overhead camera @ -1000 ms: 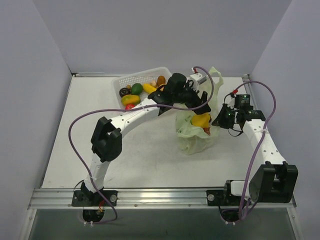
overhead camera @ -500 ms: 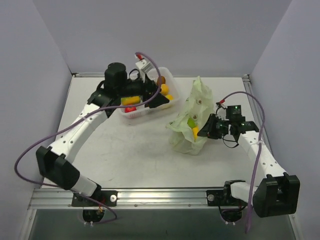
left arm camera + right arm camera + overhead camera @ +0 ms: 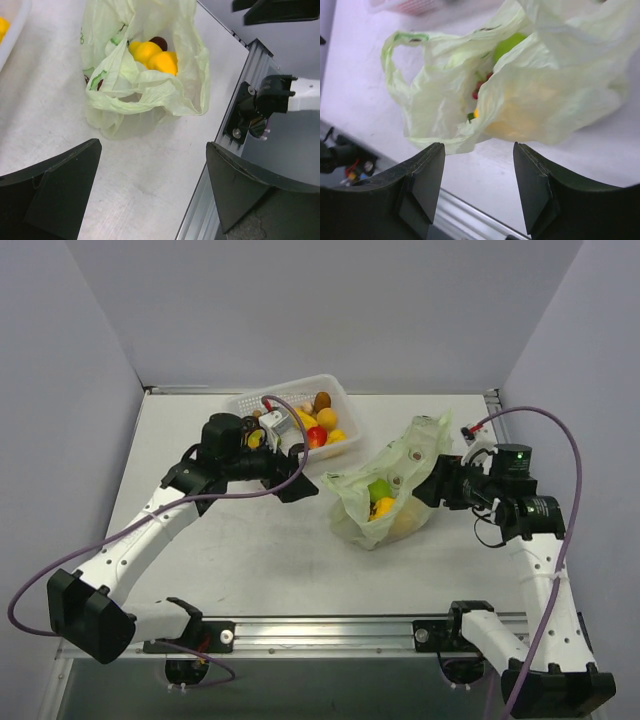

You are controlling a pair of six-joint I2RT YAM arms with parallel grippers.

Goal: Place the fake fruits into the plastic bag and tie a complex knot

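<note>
Plastic bag (image 3: 400, 465) lies slumped on the desk (image 3: 250, 550), right of centre, mouth gaping toward the left arm. Fake fruits inside: green one (image 3: 380, 488) and yellow one (image 3: 384, 507) at the opening; left wrist view adds a dark fruit (image 3: 159, 42) behind the yellow ones. More fruits sit in the white basket (image 3: 335, 389) at the far edge.

Left end effector (image 3: 152, 185): released, fingers spread wide, empty, hovering between basket and bag.

Right end effector (image 3: 479, 170): fingers apart, nothing clamped; bag's right side just ahead of the tips.
</note>
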